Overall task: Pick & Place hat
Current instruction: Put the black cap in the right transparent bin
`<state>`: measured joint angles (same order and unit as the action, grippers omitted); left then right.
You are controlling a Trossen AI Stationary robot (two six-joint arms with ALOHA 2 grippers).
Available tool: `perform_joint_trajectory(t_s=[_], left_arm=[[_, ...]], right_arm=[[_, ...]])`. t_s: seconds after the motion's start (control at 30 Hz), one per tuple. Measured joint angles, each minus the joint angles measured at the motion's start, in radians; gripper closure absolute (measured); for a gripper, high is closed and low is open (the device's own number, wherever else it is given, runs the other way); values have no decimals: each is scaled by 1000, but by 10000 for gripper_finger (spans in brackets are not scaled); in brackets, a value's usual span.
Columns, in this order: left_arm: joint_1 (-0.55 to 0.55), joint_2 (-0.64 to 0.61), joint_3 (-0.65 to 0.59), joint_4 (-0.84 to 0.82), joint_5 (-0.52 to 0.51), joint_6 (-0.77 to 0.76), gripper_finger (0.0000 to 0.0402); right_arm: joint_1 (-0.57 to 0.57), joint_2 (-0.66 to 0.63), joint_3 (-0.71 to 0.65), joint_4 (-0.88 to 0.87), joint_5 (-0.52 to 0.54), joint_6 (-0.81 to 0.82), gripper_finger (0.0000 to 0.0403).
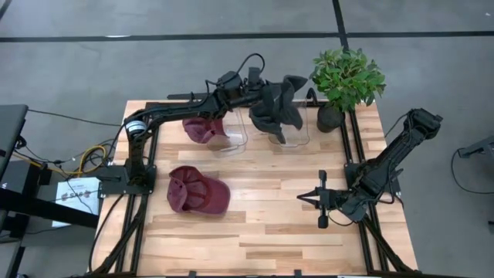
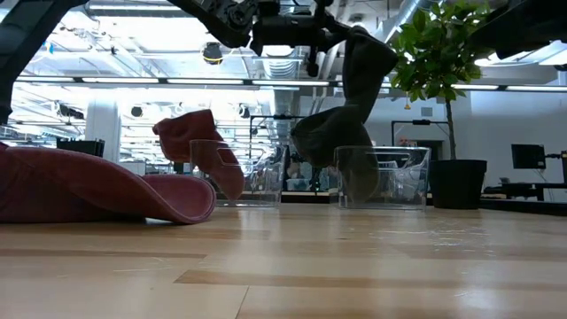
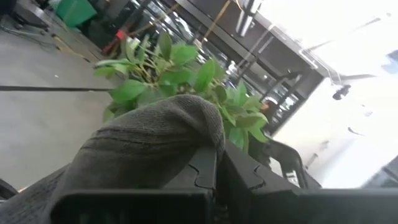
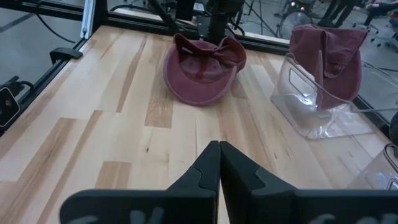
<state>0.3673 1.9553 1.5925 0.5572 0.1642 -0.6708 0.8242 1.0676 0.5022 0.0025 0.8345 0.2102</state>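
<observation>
The dark grey fabric cap (image 1: 276,108) is hanging in the air above the right-hand clear plastic stand (image 1: 292,131) at the table's far side, its lower folds drooping down to the stand's rim; the left gripper (image 1: 256,86) is pinching the cap's upper edge, the cloth bunching over and around its closed fingers (image 3: 202,171) in the left wrist view, so the cap is lying on the jaws and draping down from them. Just beside it, a maroon cap (image 1: 202,129) is sitting on the left-hand clear plastic stand (image 1: 231,137); a second maroon cap (image 1: 197,191) is lying flat on the light wooden table (image 1: 270,224), nearer the front and well apart from both stands. A green leafy plant in a black pot (image 1: 345,81) is standing at the far right corner, near the grey cap. The right gripper (image 1: 321,198) is held still well above the table's right side, its jaws pressed together on nothing.
</observation>
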Motion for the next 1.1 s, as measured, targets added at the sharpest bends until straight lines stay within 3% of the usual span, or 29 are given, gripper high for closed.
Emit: perform_joint_trajectory(t_s=[0.2,0.6,1.1], left_arm=[[14,0,0,-42,76,22,391],[21,-1,-5,-67,108,45,391],[60,-4,-139,-63,153,11,391]], right_arm=[[0,0,0,0,0,3,403],[0,0,0,-10,0,50,403],[1,1,0,-30,0,87,403]])
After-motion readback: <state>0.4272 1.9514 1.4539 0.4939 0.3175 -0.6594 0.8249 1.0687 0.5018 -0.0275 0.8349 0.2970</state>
